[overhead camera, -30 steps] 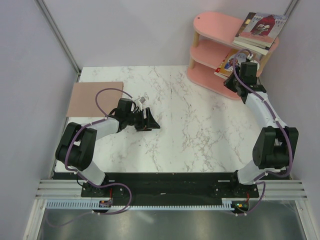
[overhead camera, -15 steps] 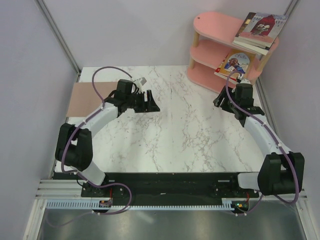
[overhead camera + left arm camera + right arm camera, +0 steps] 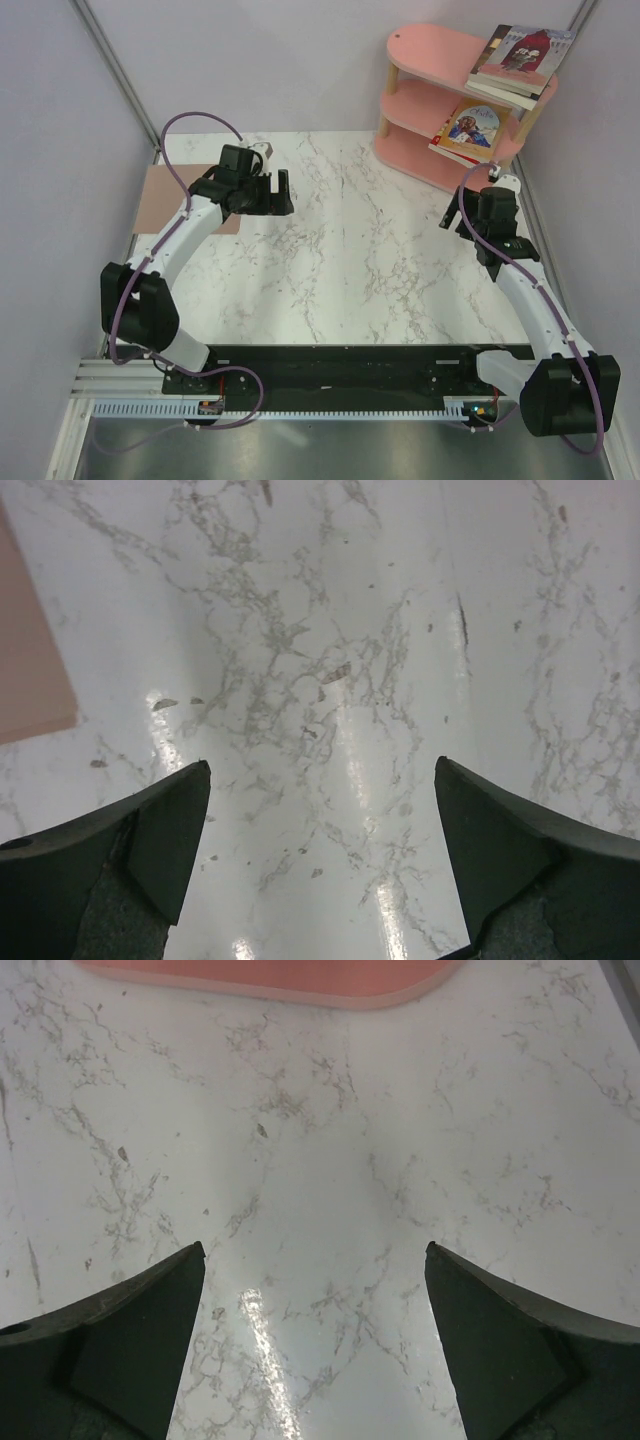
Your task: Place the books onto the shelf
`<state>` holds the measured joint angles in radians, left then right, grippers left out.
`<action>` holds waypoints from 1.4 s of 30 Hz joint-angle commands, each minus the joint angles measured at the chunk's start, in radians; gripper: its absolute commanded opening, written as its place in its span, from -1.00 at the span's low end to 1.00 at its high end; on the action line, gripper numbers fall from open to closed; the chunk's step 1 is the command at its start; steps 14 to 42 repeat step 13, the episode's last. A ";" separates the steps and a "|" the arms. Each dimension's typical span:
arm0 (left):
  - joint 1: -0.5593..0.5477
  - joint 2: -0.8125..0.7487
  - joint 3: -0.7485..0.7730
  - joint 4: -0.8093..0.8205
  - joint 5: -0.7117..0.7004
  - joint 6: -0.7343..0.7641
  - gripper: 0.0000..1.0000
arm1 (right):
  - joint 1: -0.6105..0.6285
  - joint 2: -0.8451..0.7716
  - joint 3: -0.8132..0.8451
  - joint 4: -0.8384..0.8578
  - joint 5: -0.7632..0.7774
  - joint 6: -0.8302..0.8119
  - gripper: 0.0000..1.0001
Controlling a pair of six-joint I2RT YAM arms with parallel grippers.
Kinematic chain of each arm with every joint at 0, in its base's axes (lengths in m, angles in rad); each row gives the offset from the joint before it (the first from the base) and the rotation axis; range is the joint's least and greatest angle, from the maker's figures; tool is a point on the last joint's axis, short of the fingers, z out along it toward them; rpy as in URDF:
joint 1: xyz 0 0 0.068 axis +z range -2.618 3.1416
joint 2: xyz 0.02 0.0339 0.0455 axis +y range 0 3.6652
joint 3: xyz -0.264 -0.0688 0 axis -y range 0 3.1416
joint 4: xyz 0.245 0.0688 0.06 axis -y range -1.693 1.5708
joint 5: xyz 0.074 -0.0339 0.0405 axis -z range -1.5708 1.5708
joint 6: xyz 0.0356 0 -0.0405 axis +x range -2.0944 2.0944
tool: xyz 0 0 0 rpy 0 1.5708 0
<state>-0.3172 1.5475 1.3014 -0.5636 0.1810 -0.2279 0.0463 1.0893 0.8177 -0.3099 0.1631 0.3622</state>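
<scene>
The overhead camera looks down from above and behind the arm bases (image 3: 185, 362) across the whole marble table (image 3: 350, 260). Both wrist cameras face down at it from close range, between their own fingers (image 3: 150, 830). The left shares an edge of the brown mat (image 3: 25, 660) with the overhead view; the right, the bottom board of the pink shelf (image 3: 270, 972).

Books (image 3: 520, 58) flat on top, middle tiers of pink shelf (image 3: 432, 52)

Light bright, even, from overhead; shadows faint. Glare streaks on the glossy surface (image 3: 300, 630) inside the left hand (image 3: 322, 770) and right hand (image 3: 315, 1250). Both hands slightly soft near the lens.
</scene>
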 commanded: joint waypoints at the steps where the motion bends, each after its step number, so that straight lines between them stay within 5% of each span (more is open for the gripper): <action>1: 0.016 -0.069 0.013 -0.059 -0.176 0.059 1.00 | -0.002 -0.037 -0.034 -0.021 0.140 -0.006 0.96; 8: 0.032 -0.050 0.018 -0.120 -0.367 0.070 1.00 | -0.002 -0.016 -0.031 -0.029 0.182 0.006 0.96; 42: 0.047 -0.040 0.007 -0.122 -0.362 0.049 1.00 | -0.002 -0.002 -0.029 -0.028 0.197 0.029 0.96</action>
